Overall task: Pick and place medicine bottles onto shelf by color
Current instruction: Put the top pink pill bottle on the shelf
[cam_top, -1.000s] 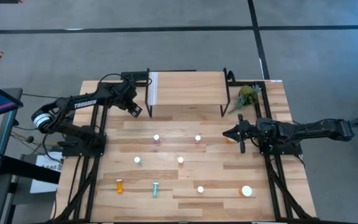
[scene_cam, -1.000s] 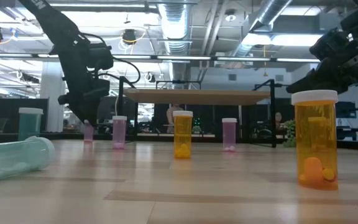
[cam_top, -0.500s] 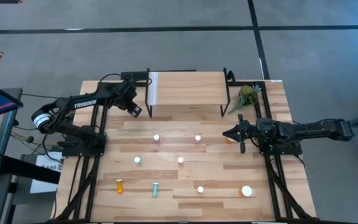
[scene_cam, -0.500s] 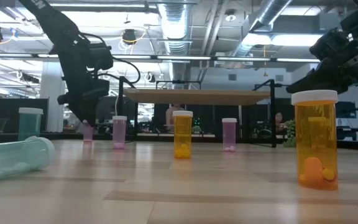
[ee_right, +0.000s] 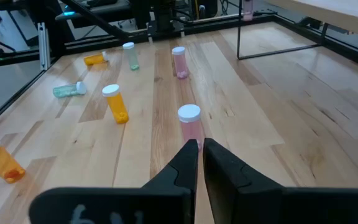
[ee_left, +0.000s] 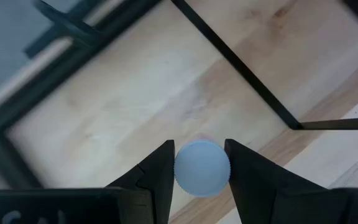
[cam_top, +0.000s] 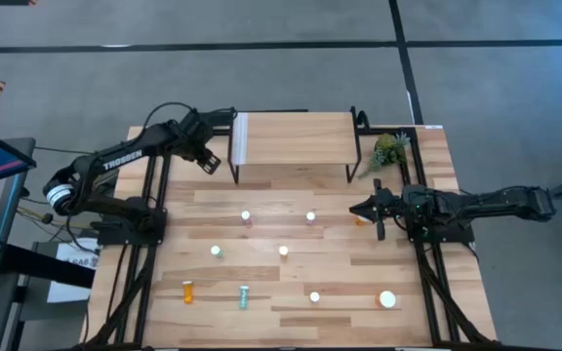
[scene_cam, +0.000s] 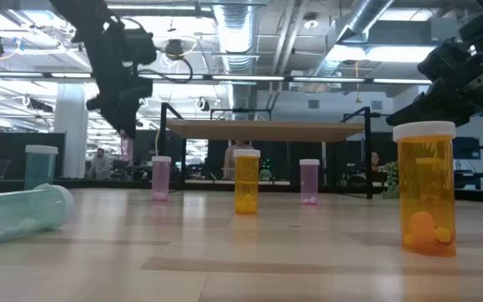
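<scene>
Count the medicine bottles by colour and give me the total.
Pink bottles: 3, one held in the left gripper
Teal bottles: 2
Orange bottles: 4, perhaps a fifth half hidden by the right gripper
Total: 9, perhaps 10
</scene>
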You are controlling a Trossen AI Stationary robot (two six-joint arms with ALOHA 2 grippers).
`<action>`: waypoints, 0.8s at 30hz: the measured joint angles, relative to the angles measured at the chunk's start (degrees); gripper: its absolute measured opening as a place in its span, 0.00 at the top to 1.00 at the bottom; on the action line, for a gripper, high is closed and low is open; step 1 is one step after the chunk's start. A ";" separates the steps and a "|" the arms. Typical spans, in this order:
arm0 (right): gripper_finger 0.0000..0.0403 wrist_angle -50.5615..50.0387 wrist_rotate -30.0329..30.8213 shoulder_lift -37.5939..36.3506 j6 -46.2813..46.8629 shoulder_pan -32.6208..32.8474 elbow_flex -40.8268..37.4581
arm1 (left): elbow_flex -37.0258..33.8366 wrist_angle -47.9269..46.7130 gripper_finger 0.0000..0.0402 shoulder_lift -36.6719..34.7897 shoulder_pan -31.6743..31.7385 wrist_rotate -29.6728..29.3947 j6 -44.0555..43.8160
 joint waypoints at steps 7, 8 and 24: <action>0.87 -0.02 0.00 -0.01 0.01 -0.02 0.00 | 12.21 -9.55 0.69 -0.52 0.00 -4.85 2.18; 0.87 -0.02 -0.01 -0.01 0.01 -0.01 0.00 | 13.81 -9.95 0.69 -0.51 0.00 -4.84 2.91; 0.87 0.01 0.01 0.00 0.01 -0.01 0.00 | 27.94 -7.53 0.69 2.20 0.18 1.30 9.59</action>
